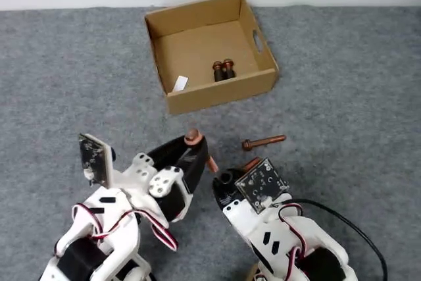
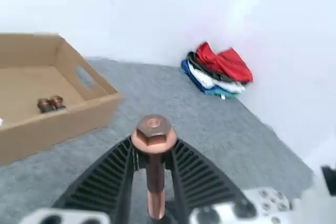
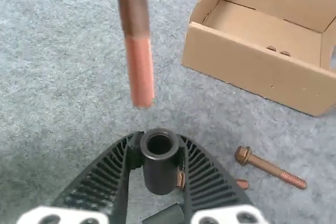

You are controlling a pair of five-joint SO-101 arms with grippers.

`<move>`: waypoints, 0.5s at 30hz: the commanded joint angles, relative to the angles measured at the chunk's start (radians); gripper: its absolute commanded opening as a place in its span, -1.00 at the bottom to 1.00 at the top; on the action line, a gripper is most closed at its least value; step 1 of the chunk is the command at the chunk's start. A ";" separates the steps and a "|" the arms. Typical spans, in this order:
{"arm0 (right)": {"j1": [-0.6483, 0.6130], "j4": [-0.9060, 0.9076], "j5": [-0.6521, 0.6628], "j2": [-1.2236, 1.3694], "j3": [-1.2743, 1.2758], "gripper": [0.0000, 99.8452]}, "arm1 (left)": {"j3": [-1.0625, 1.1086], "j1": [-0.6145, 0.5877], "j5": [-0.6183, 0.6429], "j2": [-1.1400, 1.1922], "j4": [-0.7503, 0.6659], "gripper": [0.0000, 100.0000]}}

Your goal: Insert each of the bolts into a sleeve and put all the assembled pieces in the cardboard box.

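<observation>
the left jaws are clamped on a bolt (image 2: 153, 140), high on the shank just under its hex head, tip down. the right jaws are clamped on a dark sleeve (image 3: 159, 156), upright, its bore open just below that tip. both look hard, stiff and smooth, likely to pivot in a loose pinch, so a firm hold near the head suits. a second bolt (image 1: 263, 141) lies on the carpet (image 1: 342, 97) near the cardboard box (image 1: 217, 93), which holds two finished pieces (image 1: 223, 70).

Home-like room: grey carpet (image 1: 59, 77), white wall (image 2: 157, 9), piled clothes (image 2: 218, 72).
</observation>
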 commanded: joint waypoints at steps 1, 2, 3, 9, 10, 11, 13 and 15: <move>-0.008 -0.030 0.018 -0.005 -0.014 -0.98 | -0.004 0.017 0.006 -0.003 0.002 -0.99; -0.008 -0.030 0.018 -0.005 -0.014 -0.98 | 0.004 0.017 0.006 -0.003 -0.002 -0.99; -0.008 -0.030 0.018 -0.005 -0.014 -0.98 | 0.013 0.018 0.006 -0.003 -0.003 -0.99; -0.008 -0.030 0.018 -0.005 -0.014 -0.98 | 0.104 0.054 0.006 -0.009 -0.054 -0.99; -0.008 -0.030 0.018 -0.005 -0.014 -0.98 | 0.116 0.061 0.006 -0.006 -0.074 -0.99; -0.008 -0.030 0.018 -0.005 -0.014 -0.98 | 0.127 0.064 0.006 -0.005 -0.092 -0.99; -0.008 -0.030 0.018 -0.005 -0.014 -0.98 | 0.139 0.066 0.006 -0.005 -0.117 -0.99; -0.008 -0.030 0.018 -0.005 -0.014 -0.98 | 0.140 0.066 0.006 -0.005 -0.121 -0.99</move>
